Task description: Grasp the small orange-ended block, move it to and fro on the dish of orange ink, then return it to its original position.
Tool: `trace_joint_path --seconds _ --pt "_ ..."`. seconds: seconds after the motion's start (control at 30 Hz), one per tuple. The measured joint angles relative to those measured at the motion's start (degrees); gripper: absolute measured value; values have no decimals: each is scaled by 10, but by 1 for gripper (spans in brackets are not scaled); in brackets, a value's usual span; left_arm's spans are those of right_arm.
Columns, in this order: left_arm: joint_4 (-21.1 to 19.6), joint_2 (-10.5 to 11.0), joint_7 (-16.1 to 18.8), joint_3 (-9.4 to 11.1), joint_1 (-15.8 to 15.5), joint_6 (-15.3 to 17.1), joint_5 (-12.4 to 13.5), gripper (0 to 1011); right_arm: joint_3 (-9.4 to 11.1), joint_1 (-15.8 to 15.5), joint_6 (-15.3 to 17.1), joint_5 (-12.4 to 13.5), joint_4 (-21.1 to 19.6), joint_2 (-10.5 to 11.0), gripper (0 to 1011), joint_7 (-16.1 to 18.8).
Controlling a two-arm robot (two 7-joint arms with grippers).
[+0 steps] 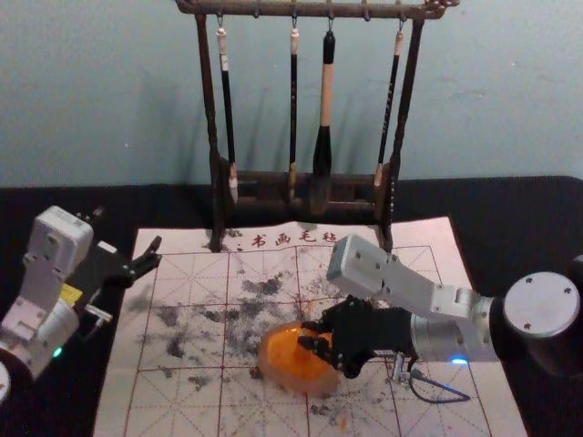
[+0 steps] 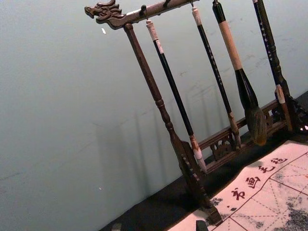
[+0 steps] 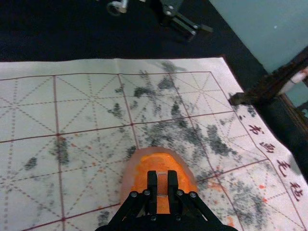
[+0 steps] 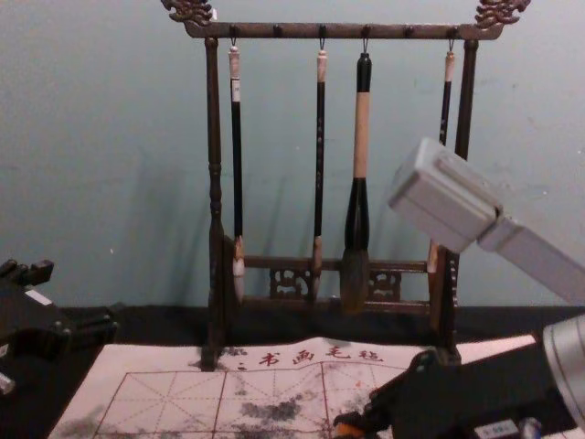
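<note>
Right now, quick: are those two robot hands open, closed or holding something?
Left gripper: open, nothing between its fingers.
Right gripper: closed on the small block, at the orange ink dish.

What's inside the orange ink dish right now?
Orange ink, inside the dish's pale rim. The right tool grips the block over it; whatever lies directly beneath them is covered.

Dark wooden rack (image 4: 347, 31) stood upright at the mat's far edge, carved ends on its top bar. Three thin brushes (image 4: 237, 165) and one thick brush (image 4: 362, 137) hung from it, tips down. White mat (image 1: 191, 410): red grid, characters along far edge, grey-black smudges. Dark tabletop (image 1: 528, 218), pale blue-green wall (image 1: 109, 91) behind.
</note>
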Motion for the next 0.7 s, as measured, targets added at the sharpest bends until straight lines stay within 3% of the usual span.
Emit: trace_joint_path --seconds 0.33,0.7 --pt "0 0 0 0 0 0 0 1001 8 6 7 -5 11 -3 95 -5" --pt "0 0 0 0 0 0 0 1001 19 -8 14 -1 -8 15 95 -4"
